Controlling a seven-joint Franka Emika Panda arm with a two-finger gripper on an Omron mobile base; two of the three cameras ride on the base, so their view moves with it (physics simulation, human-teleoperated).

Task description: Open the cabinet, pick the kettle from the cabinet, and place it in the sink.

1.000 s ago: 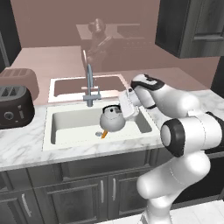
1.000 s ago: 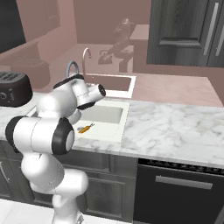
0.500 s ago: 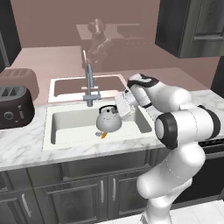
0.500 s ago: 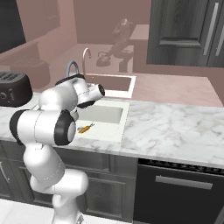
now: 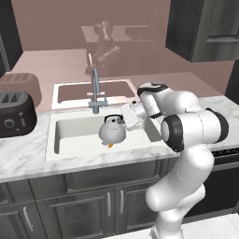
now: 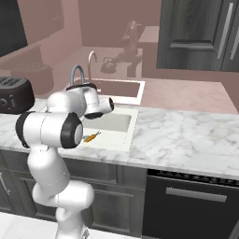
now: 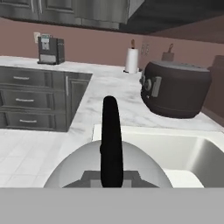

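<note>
The silver-grey kettle (image 5: 112, 132) hangs low inside the off-white sink (image 5: 70, 135), just right of the faucet (image 5: 95, 91). My gripper (image 5: 120, 120) comes at it from the right and is shut on its black loop handle. In the hand view the handle (image 7: 111, 140) stands upright in the middle, over the kettle's dome (image 7: 74, 168), with the sink basin (image 7: 183, 148) behind. I cannot tell whether the kettle touches the sink floor. The dark cabinet (image 5: 205, 28) hangs at the upper right; its doors with silver bar handles (image 6: 200, 32) show in the right base view.
A dark toaster (image 5: 16, 109) stands on the marble counter left of the sink, close behind the kettle in the hand view (image 7: 175, 89). A small orange item (image 6: 91, 137) lies in the sink. In the right base view my own arm (image 6: 70, 121) hides the left part of the basin.
The kettle has sunk a little lower and to the left in the sink, still in my grip. My elbow has swung slightly in toward the sink.
</note>
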